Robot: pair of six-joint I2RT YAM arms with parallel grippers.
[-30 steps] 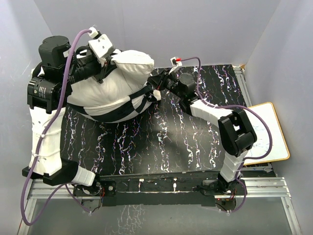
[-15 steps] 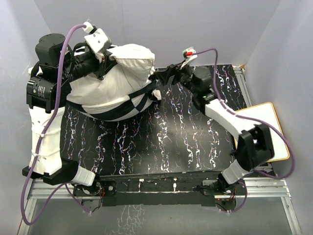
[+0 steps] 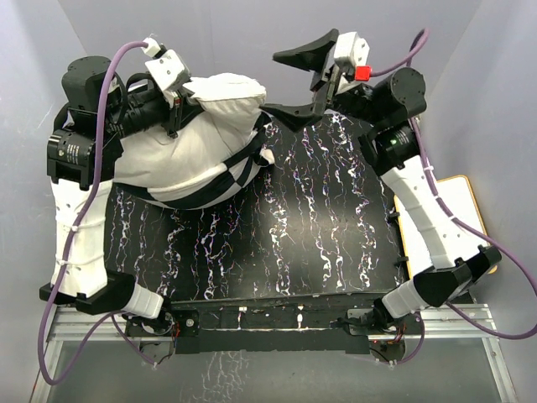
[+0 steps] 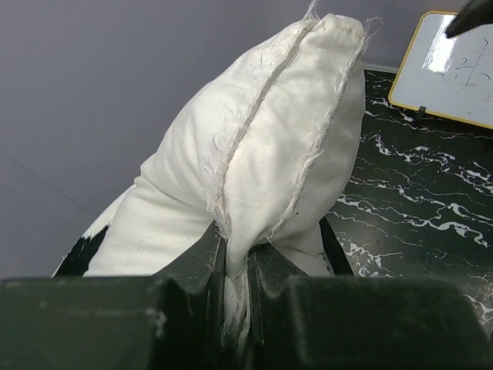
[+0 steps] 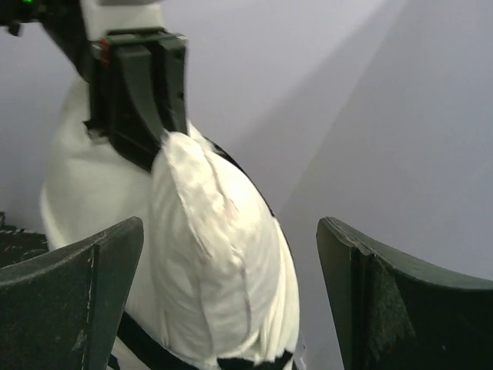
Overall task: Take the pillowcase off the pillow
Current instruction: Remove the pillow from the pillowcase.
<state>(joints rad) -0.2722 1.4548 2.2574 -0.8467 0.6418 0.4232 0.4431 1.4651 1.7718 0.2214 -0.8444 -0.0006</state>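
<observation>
Your left claw [image 4: 235, 266] is pressed together on the frayed seam of the plump off-white fabric pillow [image 4: 269, 154]. It pinches one end of the pillow, which stands up from the fingers with its pointed corner uppermost.

From above, the pillow sits at the far left corner of the black white-veined table [image 3: 319, 227]. Its upper end is raised in the left claw and its bulk sags below.

The plush black-and-white checkered pillowcase [image 3: 220, 191] is bunched around the lower part of the pillow, on the side toward the table's middle. The upper part is bare.

Your right claw [image 3: 272, 84] is spread wide with nothing between its fingers. It is held high over the far edge of the table, facing the raised end of the pillow, close to it but not touching.

A white board with an orange rim [image 3: 457, 222] lies beyond the table's right edge.
</observation>
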